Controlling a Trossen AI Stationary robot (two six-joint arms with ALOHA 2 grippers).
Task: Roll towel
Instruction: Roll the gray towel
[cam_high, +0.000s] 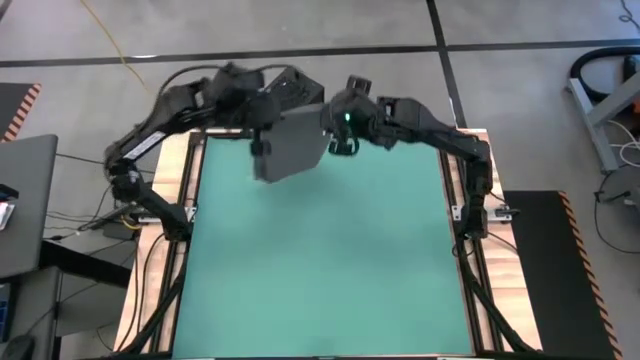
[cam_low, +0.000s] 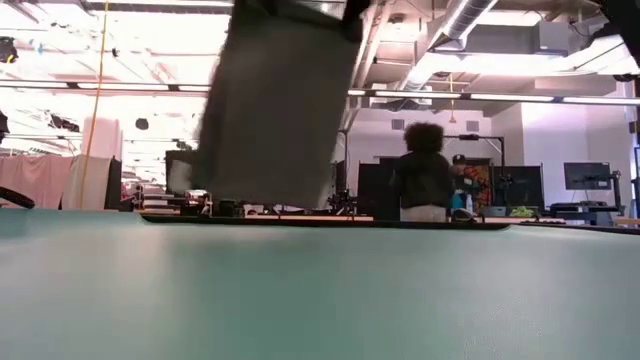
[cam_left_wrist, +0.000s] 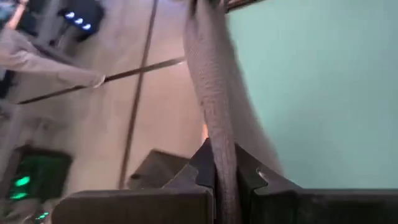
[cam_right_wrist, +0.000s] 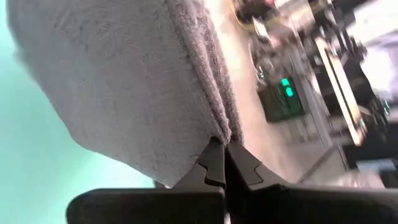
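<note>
Hanging in the air above the far end of the green mat (cam_high: 330, 260), charcoal-grey towel (cam_high: 292, 145) held up clear of the surface, left gripper (cam_left_wrist: 225, 163) clamped tight on one top corner, right gripper (cam_right_wrist: 222, 155) pinched closed on the other, a person (cam_low: 424, 172) standing in the room beyond

The high camera looks straight down on the whole mat (cam_high: 320, 260). The low camera sits at the mat's surface, facing level toward the room behind. Each wrist camera looks close along its own fingers at the towel (cam_high: 292, 148) held above the mat's far edge, seemingly; all four views share that towel.
</note>
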